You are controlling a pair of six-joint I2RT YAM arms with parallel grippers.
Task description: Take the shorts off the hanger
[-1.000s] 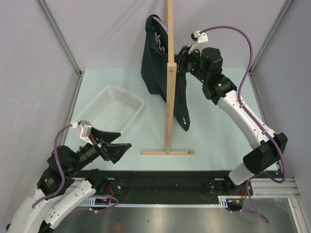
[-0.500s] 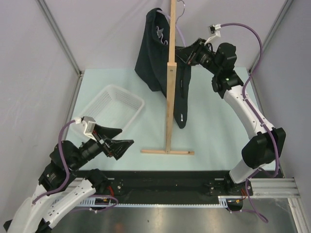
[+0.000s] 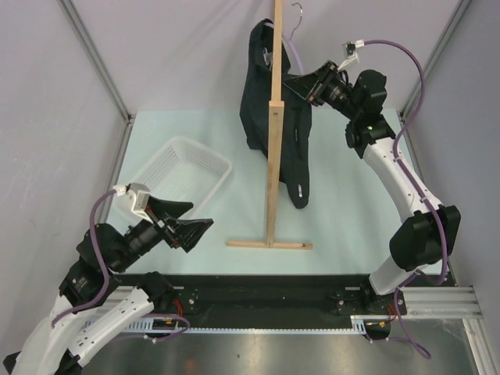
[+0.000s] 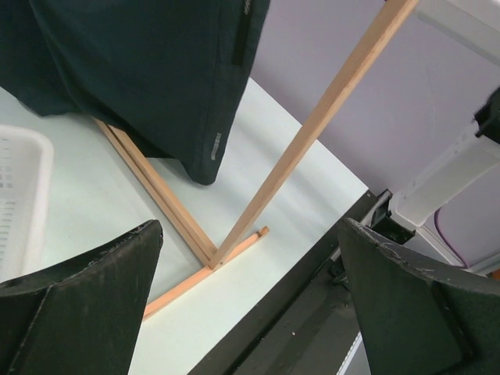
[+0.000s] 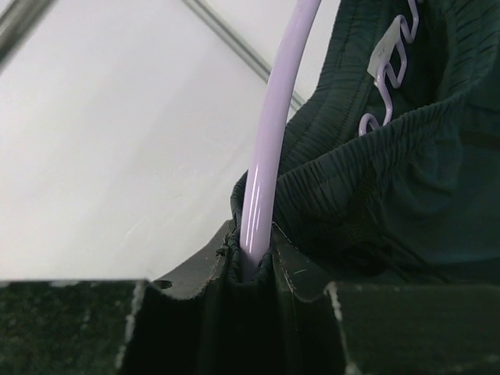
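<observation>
2 arms are seen from above in very different poses. The right arm is stretched from its base at the lower right of the overhead frame toward the upper centre. Its elbow is bent near the right edge and its wrist is turned leftward, so the right gripper [image 3: 303, 84] is held just right of the wooden T-shaped stand [image 3: 272, 156]. In the right wrist view its jaws are clenched on the lilac wire hanger [image 5: 275, 117]. Gathered waistband fabric of the black shorts [image 3: 262, 94] is bunched against the fingertips; whether fabric is pinched as well cannot be told.

The shorts are hung at the upper centre and draped on both sides of the stand's upright, with the longer leg trailing down on its right. Whether its tip touches the table [image 3: 351, 226] cannot be told. The hanger's wavy bar is seen inside the waistband at the upper right of the wrist view.

The left arm is folded low at the lower left. The left gripper [image 3: 201, 215] is pointed toward the centre, jaws spread wide with nothing between them, just below the white basket [image 3: 205, 152]. Bare pale-green surface is left between the stand's foot and the right arm, and between the basket and the upright.
</observation>
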